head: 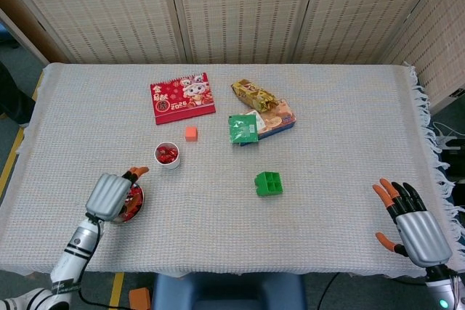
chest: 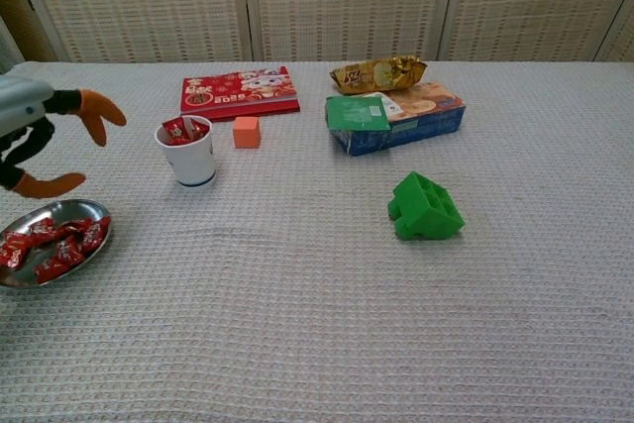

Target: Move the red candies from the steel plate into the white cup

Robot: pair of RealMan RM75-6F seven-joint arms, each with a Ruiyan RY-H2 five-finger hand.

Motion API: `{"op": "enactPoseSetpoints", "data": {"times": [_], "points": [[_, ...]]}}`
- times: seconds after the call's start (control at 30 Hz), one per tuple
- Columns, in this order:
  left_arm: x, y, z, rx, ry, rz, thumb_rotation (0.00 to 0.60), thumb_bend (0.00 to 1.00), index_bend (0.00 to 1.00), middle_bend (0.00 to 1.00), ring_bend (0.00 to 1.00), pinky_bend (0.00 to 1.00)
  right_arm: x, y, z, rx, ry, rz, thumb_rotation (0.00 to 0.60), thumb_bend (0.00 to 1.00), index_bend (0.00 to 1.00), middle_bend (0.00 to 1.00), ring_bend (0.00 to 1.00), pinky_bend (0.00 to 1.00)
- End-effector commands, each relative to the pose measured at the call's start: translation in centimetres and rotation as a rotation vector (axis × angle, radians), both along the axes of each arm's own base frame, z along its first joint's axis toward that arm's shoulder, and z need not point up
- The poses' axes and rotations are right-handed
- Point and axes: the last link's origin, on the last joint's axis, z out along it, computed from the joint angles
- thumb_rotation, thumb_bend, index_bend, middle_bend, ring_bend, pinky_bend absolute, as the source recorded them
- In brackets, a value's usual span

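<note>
The white cup (head: 168, 155) (chest: 187, 153) stands left of centre with red candies showing at its rim. The steel plate (chest: 73, 210) (head: 137, 205) lies at the front left, holding several red candies (chest: 54, 242). My left hand (head: 110, 195) (chest: 38, 141) hovers above the plate, fingers spread, holding nothing. In the head view it hides most of the plate. My right hand (head: 413, 224) stays open at the table's front right edge, far from both; only the head view shows it.
A small orange cube (chest: 246, 132) sits just right of the cup, a red calendar card (chest: 240, 92) behind it. A blue-green box (chest: 394, 118) and a gold snack bag (chest: 377, 72) lie at centre back. A green block (chest: 425, 207) sits mid-table.
</note>
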Motion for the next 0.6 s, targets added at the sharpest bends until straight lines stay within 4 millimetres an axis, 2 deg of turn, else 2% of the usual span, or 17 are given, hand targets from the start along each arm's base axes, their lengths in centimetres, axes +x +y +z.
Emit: {"op": "enactPoseSetpoints", "data": {"times": [0.03, 0.17, 0.3, 0.4, 0.5, 0.6], "points": [[-3.1, -2.7, 0.1, -0.054, 0.044, 0.061, 0.6, 0.38, 0.16, 0.24, 0.77, 1.0, 0.2, 0.0, -0.2, 0.009, -0.001, 0.007, 0.6, 0.13, 0.0, 0.0, 0.0, 0.0], [-5.1, -3.4, -0.8, -0.089, 0.112, 0.104, 0.6, 0.38, 0.07, 0.16, 0.77, 1.0, 0.2, 0.0, -0.4, 0.015, 0.0, 0.011, 0.6, 0.13, 0.0, 0.0, 0.0, 0.0], [-5.5, -3.0, -1.5, -0.064, 0.12, 0.086, 0.6, 0.38, 0.04, 0.14, 0.77, 1.0, 0.2, 0.0, -0.4, 0.02, 0.003, 0.01, 0.6, 0.13, 0.0, 0.0, 0.0, 0.0], [-5.4, -2.6, -2.1, -0.053, 0.118, 0.066, 0.6, 0.37, 0.07, 0.15, 0.77, 1.0, 0.2, 0.1, -0.3, 0.013, 0.001, 0.008, 0.6, 0.13, 0.0, 0.0, 0.0, 0.0], [-5.7, -2.6, -3.1, -0.068, 0.138, 0.057, 0.6, 0.37, 0.15, 0.2, 0.77, 1.0, 0.1, 0.2, -0.1, 0.005, 0.001, 0.005, 0.6, 0.13, 0.0, 0.0, 0.0, 0.0], [-5.8, -2.6, -4.0, -0.081, 0.165, 0.04, 0.6, 0.37, 0.18, 0.23, 0.77, 1.0, 0.1, 0.3, -0.1, 0.003, 0.001, 0.004, 0.6, 0.13, 0.0, 0.0, 0.0, 0.0]]}}
